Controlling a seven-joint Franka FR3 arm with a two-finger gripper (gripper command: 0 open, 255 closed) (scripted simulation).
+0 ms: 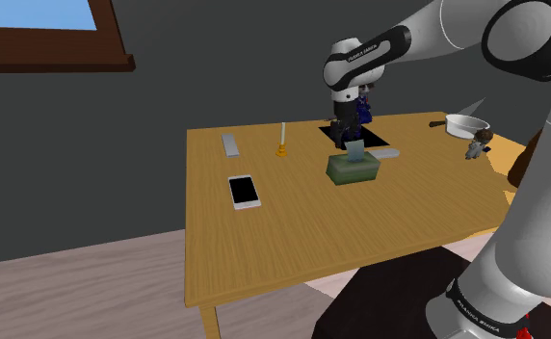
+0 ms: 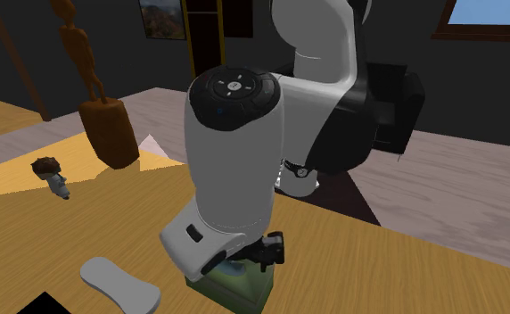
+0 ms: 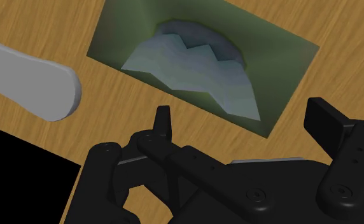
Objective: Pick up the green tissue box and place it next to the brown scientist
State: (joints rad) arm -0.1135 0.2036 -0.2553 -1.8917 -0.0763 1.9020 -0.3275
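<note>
Wooden table (image 1: 264, 250) (dark walls (image 1: 216, 77)), green tissue box (image 1: 354, 170) on top.

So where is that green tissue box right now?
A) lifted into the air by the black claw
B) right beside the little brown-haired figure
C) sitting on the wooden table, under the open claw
C: the green tissue box rests on the table, and in the wrist view the gripper hangs above it with its fingers apart, clasping nothing.

White arm (image 1: 543, 193) reaching from near right up and leftward, wrist bent down, black gripper (image 1: 350, 136) pointing downward, fingers (image 3: 163, 122) spread apart, clasping nothing.
</note>
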